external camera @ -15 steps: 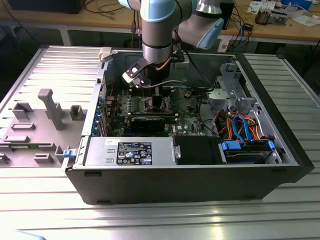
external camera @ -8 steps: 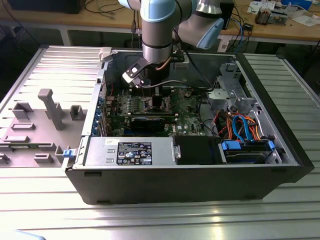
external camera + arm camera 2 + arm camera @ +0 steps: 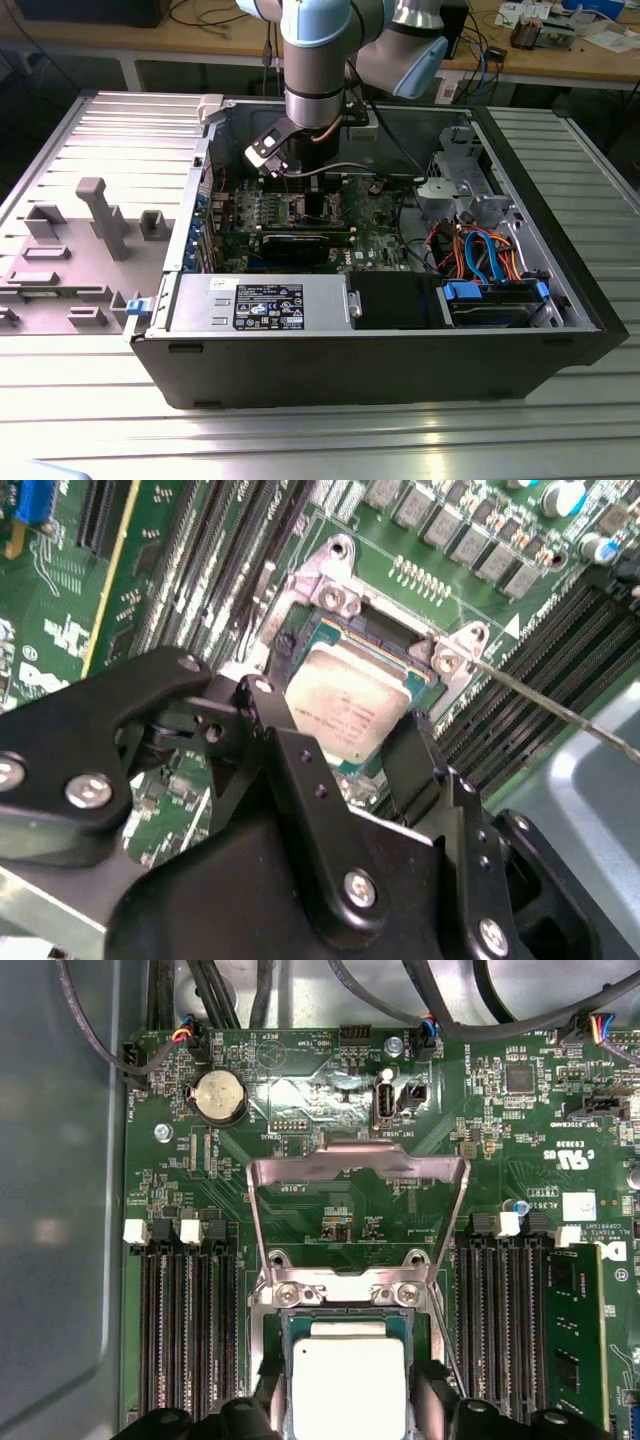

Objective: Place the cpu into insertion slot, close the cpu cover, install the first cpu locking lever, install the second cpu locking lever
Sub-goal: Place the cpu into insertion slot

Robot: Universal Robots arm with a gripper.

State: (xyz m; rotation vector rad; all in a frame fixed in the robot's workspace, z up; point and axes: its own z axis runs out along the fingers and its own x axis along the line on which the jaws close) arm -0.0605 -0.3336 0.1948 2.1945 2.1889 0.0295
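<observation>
The tool [image 3: 340, 712] grips the cpu [image 3: 350, 700] by two opposite edges, low in the insertion slot [image 3: 335, 598], with the cpu cover [image 3: 358, 1165] raised. Any tilt could seat it crooked, jamming the cover.

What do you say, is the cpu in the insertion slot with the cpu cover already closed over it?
No. The cpu sits in the insertion slot, but the cpu cover is flipped open, not closed, as the first wrist view shows.
</observation>
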